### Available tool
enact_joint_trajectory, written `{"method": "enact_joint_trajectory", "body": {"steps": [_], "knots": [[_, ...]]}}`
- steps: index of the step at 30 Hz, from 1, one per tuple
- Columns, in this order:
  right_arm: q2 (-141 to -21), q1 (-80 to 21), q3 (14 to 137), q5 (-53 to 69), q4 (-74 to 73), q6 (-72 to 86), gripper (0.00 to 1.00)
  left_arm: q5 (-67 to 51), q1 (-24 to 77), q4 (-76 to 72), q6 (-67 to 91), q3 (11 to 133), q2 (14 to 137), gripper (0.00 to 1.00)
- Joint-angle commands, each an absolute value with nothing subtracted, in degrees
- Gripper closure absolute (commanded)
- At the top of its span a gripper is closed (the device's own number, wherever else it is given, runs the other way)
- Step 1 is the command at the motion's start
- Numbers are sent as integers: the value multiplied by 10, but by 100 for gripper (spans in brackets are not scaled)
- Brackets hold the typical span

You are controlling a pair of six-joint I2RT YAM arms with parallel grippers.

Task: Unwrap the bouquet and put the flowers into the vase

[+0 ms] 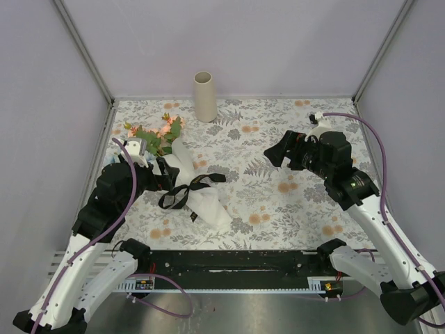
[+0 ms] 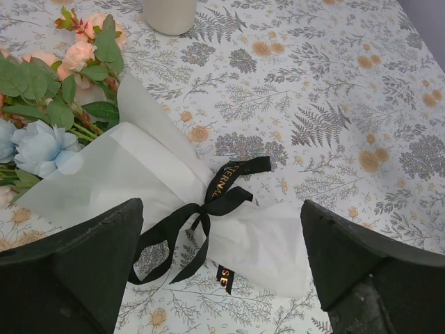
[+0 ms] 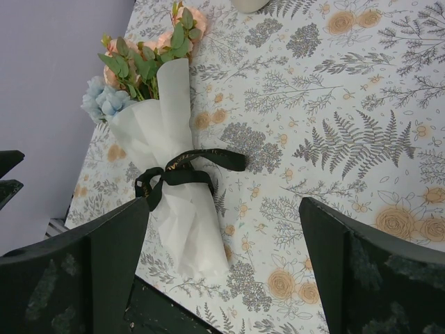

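The bouquet [image 1: 186, 174] lies on its side on the left of the table, a white paper cone [image 2: 139, 167] tied with a black ribbon [image 2: 221, 197]. Its flowers [image 1: 154, 135], peach-pink and pale blue with green leaves, point toward the back left. The beige vase [image 1: 204, 96] stands upright at the back centre. My left gripper [image 2: 221, 209] hovers open just left of the wrapped stems, above the ribbon bow. Over the right half of the table, my right gripper [image 1: 277, 152] is open and empty; in its wrist view the bouquet [image 3: 167, 146] lies ahead to the left.
The table carries a floral-print cloth [image 1: 292, 202]. Grey walls and metal posts close the back and sides. A black rail [image 1: 229, 268] with both arm bases runs along the near edge. The vase's base shows in the wrist views [image 2: 169, 14] [image 3: 249, 4].
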State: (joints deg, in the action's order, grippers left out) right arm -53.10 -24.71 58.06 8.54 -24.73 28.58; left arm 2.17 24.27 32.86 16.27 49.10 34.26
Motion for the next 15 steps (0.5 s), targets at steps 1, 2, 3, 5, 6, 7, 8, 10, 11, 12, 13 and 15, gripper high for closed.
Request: {"method": "enact_joint_trajectory", "body": {"steps": [1, 2, 3, 5, 6, 7, 8, 10, 11, 12, 13, 15], "knots": [[-518, -250, 598, 80, -231, 286, 0, 31, 240, 299, 156, 490, 345, 1], [-518, -250, 599, 80, -230, 287, 1, 32, 241, 299, 156, 490, 345, 1], [-519, -250, 599, 83, -230, 287, 1, 31, 241, 299, 156, 490, 346, 1], [-520, -250, 599, 84, -230, 288, 0, 32, 240, 299, 156, 489, 346, 1], [-521, -250, 599, 86, -231, 289, 1, 34, 241, 299, 157, 490, 346, 1], [-520, -249, 599, 88, -231, 290, 1, 38, 241, 299, 157, 489, 348, 1], [-519, -250, 598, 89, -231, 290, 1, 43, 241, 299, 158, 487, 352, 1], [-514, -250, 595, 88, -228, 290, 1, 54, 241, 306, 158, 488, 360, 1], [-511, -249, 592, 86, -227, 290, 1, 60, 240, 308, 159, 490, 366, 1], [-510, -250, 591, 81, -227, 292, 1, 66, 241, 312, 162, 492, 373, 1], [-509, -249, 587, 79, -227, 291, 1, 73, 241, 317, 168, 496, 381, 1], [-508, -250, 586, 76, -235, 278, 1, 94, 241, 334, 197, 499, 398, 1]]}}
